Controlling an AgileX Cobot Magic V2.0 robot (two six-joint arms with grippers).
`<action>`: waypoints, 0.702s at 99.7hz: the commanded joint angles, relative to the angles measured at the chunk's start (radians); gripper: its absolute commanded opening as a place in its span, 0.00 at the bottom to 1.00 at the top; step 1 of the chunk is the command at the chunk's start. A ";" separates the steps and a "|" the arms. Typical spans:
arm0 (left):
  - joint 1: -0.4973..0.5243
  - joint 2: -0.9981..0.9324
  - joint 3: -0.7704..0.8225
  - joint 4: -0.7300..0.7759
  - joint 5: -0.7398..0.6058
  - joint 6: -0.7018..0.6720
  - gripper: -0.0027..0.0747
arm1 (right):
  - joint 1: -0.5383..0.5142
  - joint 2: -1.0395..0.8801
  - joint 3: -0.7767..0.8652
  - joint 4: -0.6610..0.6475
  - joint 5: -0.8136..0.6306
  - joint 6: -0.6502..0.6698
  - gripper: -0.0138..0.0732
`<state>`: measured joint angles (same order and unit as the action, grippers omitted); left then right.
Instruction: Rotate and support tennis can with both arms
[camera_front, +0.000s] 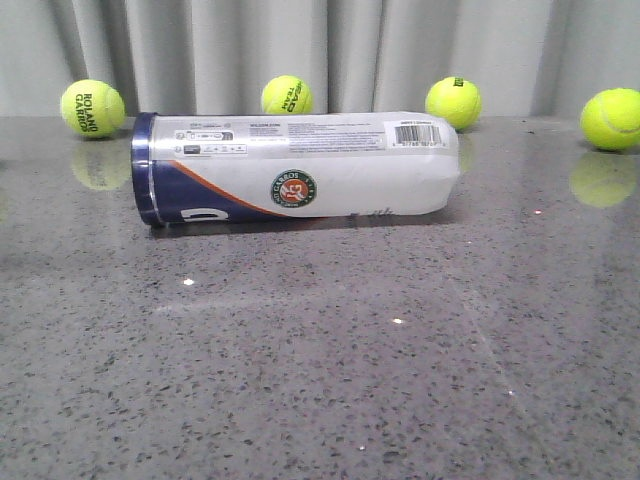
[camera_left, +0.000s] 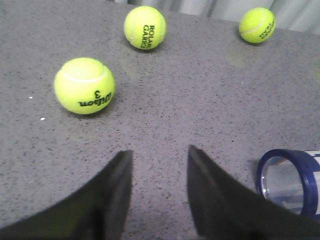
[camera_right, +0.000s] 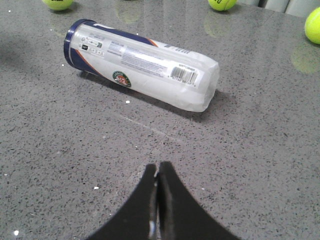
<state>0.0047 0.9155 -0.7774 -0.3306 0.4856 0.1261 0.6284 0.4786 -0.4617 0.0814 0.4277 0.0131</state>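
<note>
Grey speckled table, tennis can sideways

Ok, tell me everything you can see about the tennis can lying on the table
The tennis can is a clear-plastic tube lying on its side on the grey speckled table. A white label wraps it, with a navy band, an orange stripe, a round Roland Garros logo and a barcode. Its navy-rimmed open mouth points to the robot's left, its lobed clear base to the right. It looks empty. Neither end effector touches it; only the table does.
</note>
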 joint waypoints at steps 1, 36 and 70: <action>-0.001 0.063 -0.085 -0.094 -0.017 0.030 0.73 | -0.006 0.000 -0.027 -0.004 -0.082 -0.003 0.08; -0.001 0.327 -0.265 -0.446 0.308 0.262 0.79 | -0.006 0.000 -0.027 -0.004 -0.082 -0.003 0.08; -0.001 0.526 -0.269 -0.857 0.499 0.537 0.79 | -0.006 0.000 -0.027 -0.004 -0.082 -0.003 0.08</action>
<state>0.0047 1.4303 -1.0117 -1.0126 0.9268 0.5862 0.6284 0.4786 -0.4617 0.0814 0.4277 0.0131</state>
